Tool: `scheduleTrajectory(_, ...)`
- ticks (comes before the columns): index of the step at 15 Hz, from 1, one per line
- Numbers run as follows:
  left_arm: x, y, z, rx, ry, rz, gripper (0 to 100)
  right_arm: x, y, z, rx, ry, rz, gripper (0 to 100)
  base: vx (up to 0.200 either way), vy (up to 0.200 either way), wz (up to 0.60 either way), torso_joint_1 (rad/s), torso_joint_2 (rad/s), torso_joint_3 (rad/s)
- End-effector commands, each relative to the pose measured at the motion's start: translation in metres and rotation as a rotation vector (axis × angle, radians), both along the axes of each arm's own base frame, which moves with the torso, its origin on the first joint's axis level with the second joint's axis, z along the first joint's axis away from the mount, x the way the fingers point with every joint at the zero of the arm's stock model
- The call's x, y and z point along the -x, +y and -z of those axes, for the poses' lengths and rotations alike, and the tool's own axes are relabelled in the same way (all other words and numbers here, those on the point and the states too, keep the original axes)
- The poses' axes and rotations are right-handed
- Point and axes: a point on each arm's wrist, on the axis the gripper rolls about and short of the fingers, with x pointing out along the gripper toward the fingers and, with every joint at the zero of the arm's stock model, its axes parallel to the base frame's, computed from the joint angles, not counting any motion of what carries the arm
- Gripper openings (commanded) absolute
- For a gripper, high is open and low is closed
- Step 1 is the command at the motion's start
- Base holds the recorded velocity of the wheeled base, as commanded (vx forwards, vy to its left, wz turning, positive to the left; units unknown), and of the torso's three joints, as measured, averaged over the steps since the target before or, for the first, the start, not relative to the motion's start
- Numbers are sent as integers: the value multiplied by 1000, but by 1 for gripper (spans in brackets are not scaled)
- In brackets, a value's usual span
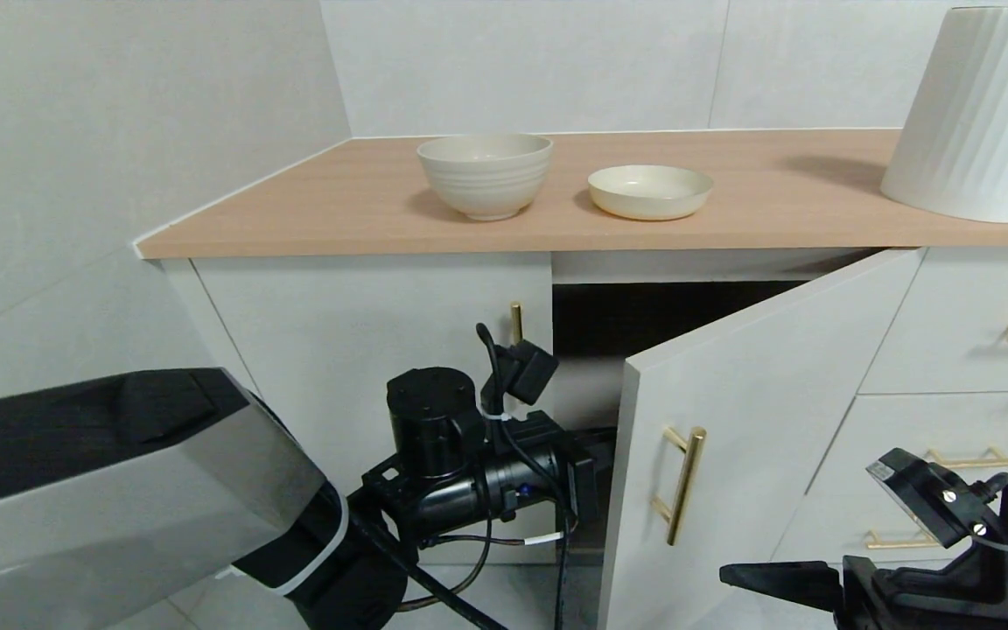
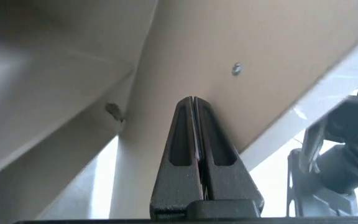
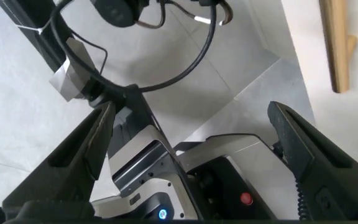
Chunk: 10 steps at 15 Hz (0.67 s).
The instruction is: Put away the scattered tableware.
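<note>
Left gripper [image 2: 193, 102], pressed closed, sat behind cabinet door [image 1: 758, 394] at 5 o'clock from bowl [image 1: 485, 175]; slipping off risked the door swinging shut

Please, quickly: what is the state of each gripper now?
Left gripper: shut, holding nothing.
Right gripper: open, holding nothing.

L gripper [image 2: 192, 102] fingers pressed together; R gripper [image 3: 191, 109] spread wide.

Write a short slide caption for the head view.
Bowl and shallow dish on the wooden counter; below, one cabinet door stands open, with the left arm beside it.
</note>
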Motion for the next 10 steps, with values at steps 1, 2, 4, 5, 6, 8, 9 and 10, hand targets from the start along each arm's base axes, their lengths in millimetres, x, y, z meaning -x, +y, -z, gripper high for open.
scheduleTrajectory(1,-2,-3,-4,5,-5,3,0,0,0,1,2,3,-1,100,0,0,0,0,0,0)
scheduleTrajectory(2,-4,-4,-4,2,-2,2,0,0,0,1,3,5,-1,100,-200,0,0,2,-2,2)
scheduleTrajectory(4,-6,-6,-4,-8,10,2,0,1,0,2,3,8,-11,100,-200,0,0,10,2,-5)
scheduleTrajectory(5,-9,-7,-5,-8,10,0,0,1,0,2,3,9,-19,100,-200,0,0,12,7,-2)
scheduleTrajectory(6,-11,-9,-5,-10,12,0,0,1,0,2,4,11,-21,100,0,0,0,0,0,0)
scheduleTrajectory(8,-14,-11,-5,-19,23,-3,0,4,3,3,6,13,-44,100,0,0,0,0,0,0)
scheduleTrajectory(9,-15,-13,-5,-22,26,0,0,5,3,3,7,16,-50,100,0,0,0,0,0,0)
scheduleTrajectory(10,-17,-14,-5,-21,25,-1,0,5,3,3,7,16,-51,100,0,0,0,0,0,0)
